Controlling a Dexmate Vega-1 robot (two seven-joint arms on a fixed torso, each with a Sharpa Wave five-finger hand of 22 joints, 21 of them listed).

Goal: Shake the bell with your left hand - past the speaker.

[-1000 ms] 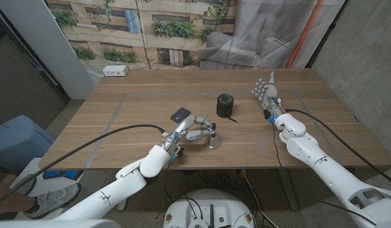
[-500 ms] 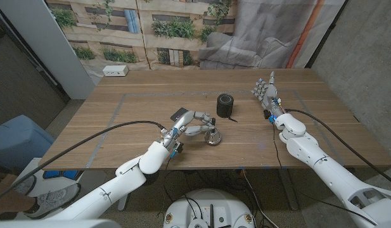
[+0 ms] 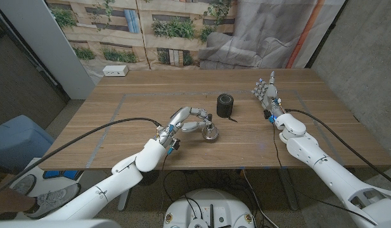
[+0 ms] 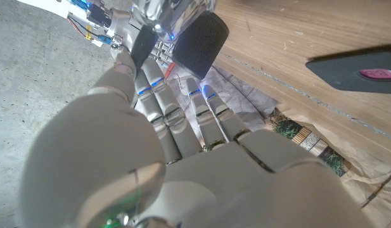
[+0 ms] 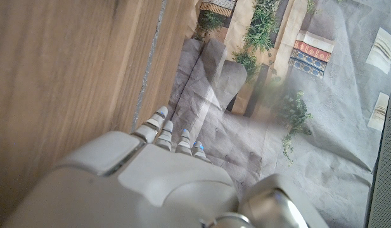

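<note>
Left robot hand point(image 3: 185, 120): reached over the wooden bench point(image 3: 119, 120), fingers curled around the small silver metal bell point(image 3: 211, 132) and gripping its top. The bell sat just in front of the black cylindrical speaker point(image 3: 225, 105), near it but apart; whether its base touched the bench could not be told. In the left wrist view the fingers point(image 4: 158, 95) closed toward the shiny bell point(image 4: 166, 12), with the speaker point(image 4: 201, 44) just beyond.

Right robot hand point(image 3: 266, 92): held level above the bench at the robot's right, fingers spread, holding nothing, well apart from the speaker.

Flat black device with a pink mark point(image 4: 366, 66): lay on the bench beside the left robot hand.

White power strip point(image 3: 115, 71): at the far left corner of the bench.
</note>
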